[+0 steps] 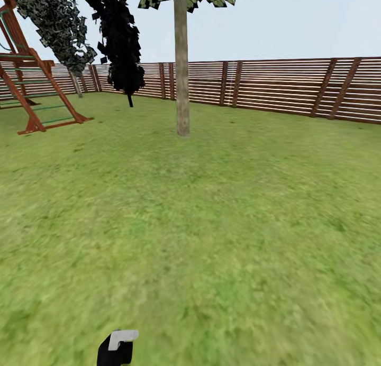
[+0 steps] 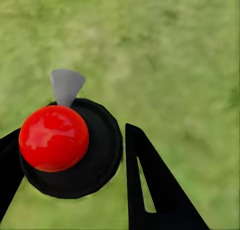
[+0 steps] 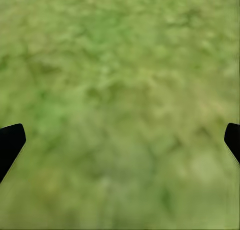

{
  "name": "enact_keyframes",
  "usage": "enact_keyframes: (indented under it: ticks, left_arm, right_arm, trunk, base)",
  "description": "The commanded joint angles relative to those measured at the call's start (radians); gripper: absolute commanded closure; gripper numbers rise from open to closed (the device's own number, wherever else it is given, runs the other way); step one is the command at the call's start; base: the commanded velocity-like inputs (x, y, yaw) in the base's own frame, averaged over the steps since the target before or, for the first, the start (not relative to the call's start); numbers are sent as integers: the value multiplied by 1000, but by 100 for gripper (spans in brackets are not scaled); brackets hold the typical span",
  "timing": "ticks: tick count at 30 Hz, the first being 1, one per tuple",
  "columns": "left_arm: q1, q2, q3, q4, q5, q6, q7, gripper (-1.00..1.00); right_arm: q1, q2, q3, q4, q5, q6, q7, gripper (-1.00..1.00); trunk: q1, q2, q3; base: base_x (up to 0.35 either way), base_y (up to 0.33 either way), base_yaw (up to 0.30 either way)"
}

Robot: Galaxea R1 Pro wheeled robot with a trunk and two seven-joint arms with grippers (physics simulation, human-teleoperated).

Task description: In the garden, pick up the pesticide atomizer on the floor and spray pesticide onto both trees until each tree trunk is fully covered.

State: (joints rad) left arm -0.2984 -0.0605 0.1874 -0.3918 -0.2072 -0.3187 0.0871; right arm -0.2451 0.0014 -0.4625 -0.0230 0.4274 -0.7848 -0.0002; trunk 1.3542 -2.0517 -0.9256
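— What is the head view giving us?
— A tree trunk (image 1: 182, 75) rising from the lawn (image 1: 211, 223) ahead.
— And the wrists?
— The left pincer (image 2: 70, 165) is clamping the atomizer (image 2: 72, 147); the right pincer (image 3: 120, 140) is hanging spread wide over grass.

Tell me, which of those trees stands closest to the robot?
The tree with the pale bare trunk, alone on the open lawn. The two darker trees stand back beside the fence.

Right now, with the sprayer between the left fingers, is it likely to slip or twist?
The sprayer looks rigid, its round black body likely to twist between the left gripper's flat fingers. Its glossy red ball top looks slippery. The grey nozzle could catch.
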Motion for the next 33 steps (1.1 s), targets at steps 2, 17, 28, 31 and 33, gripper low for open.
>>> enact_keyframes:
  ticks: [2, 17, 28, 31, 33]
  left_arm:
    - [0, -1, 6, 0, -11, -3, 3, 100]
    - [1, -1, 7, -2, -12, -3, 3, 100]
    - [1, -1, 6, 2, -12, -3, 3, 100]
    - [1, -1, 6, 1, -12, -3, 3, 100]
    - [1, -1, 6, -1, -12, -3, 3, 100]
  right_arm:
    - [0, 0, -8, 0, 8, -2, -1, -100]
    - [0, 0, -8, 0, 8, -2, -1, -100]
    - [0, 0, -8, 0, 8, -2, -1, -100]
    - [0, 0, -8, 0, 8, -2, -1, -100]
    - [0, 0, -8, 0, 8, -2, -1, -100]
  trunk:
    - [0, 0, -1]
    - [0, 0, -1]
    - [0, 0, -1]
    - [0, 0, -1]
    - [0, 0, -1]
  base:
    - [342, 0, 0]
    - [342, 0, 0]
    - [342, 0, 0]
    - [342, 0, 0]
    - [342, 0, 0]
